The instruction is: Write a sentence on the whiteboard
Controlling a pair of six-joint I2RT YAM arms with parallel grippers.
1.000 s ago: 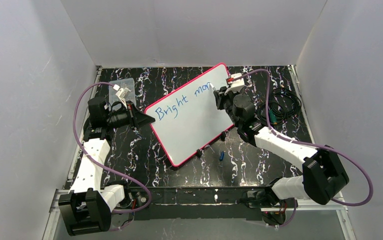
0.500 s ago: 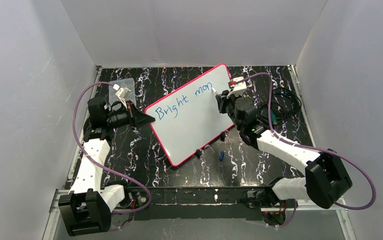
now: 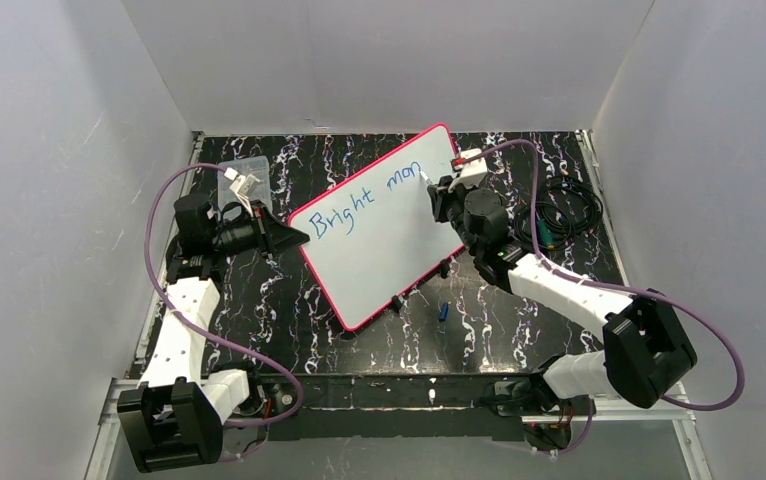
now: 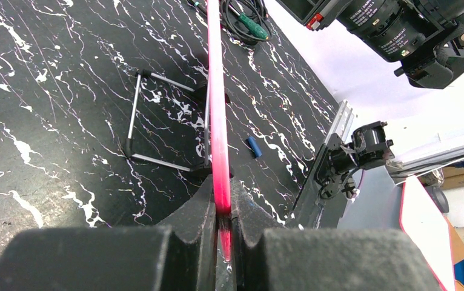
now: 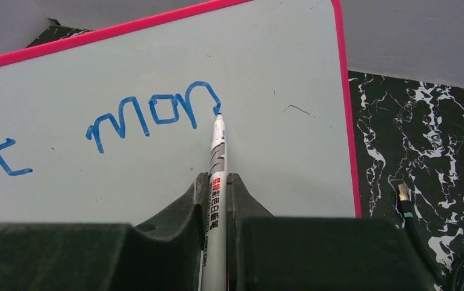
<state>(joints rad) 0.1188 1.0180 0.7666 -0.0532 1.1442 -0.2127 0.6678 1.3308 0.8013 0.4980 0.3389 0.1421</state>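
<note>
The whiteboard, white with a pink-red rim, stands tilted on wire legs. On it the sentence reads "Bright mon" in blue script. My left gripper is shut on the board's left rim. My right gripper is shut on a silver marker. The marker's tip touches the board at the end of the "n" in the written word.
A blue marker cap lies on the black marbled table in front of the board and shows in the left wrist view. Coiled black cables lie at the right. A small clear plastic box stands at the back left.
The right gripper has shifted slightly with the marker tip along the last letter of "mon". The left arm has not moved, but the board's right end has shifted slightly.
</note>
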